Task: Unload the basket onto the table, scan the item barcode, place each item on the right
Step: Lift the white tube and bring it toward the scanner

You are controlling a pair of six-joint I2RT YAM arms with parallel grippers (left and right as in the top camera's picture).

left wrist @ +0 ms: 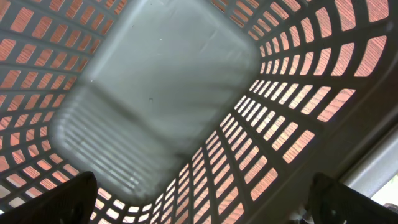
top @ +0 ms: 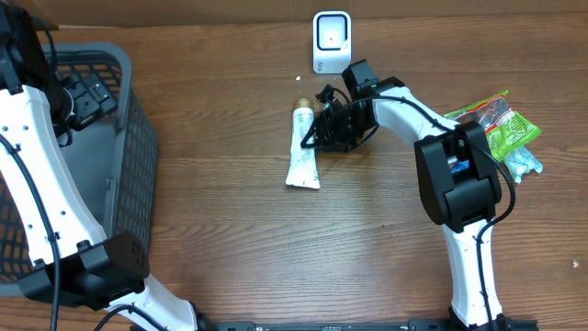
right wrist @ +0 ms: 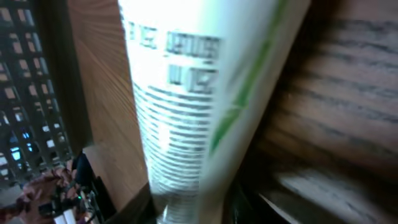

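overhead: one tube (top: 302, 152) lies flat on the table (top: 230, 248), just below the one scanner (top: 331, 41), so the way to its window is short. the right claw (top: 323, 129) is at the tube's middle. one basket (top: 138, 138) stands at left. some bags (top: 501, 129) lie at right, number unclear.
left wrist: the left claw (left wrist: 208, 208) hangs wide and empty over the basket, out of the way i think.
right wrist: the tube fills the view between the fingers; gripped or not, i cannot tell.

Overhead looks down on table (top: 230, 239), L wrist into basket (left wrist: 280, 112), R wrist v. close on tube (right wrist: 186, 124)
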